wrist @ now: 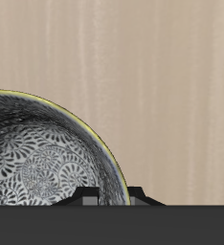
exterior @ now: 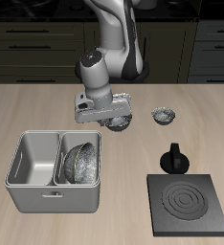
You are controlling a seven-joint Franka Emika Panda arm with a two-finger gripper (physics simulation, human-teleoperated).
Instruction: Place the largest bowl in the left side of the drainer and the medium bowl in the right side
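Note:
My gripper [exterior: 110, 115] stands at the middle of the table with its fingers on either side of the rim of the largest bowl [exterior: 122, 121], a shiny grey speckled bowl, and is shut on that rim. In the wrist view the bowl [wrist: 42, 163] fills much of the picture and its rim passes between the gripper [wrist: 114, 198] fingertips. I cannot tell whether the bowl is off the table. The medium bowl [exterior: 80, 162] lies tilted in the right compartment of the grey drainer [exterior: 47, 199]. The left compartment holds nothing.
The smallest bowl [exterior: 164, 116] sits on the table beside the gripper. A black knobbed object [exterior: 172, 159] stands nearer the front. A black square stove plate [exterior: 189, 204] lies by the front edge.

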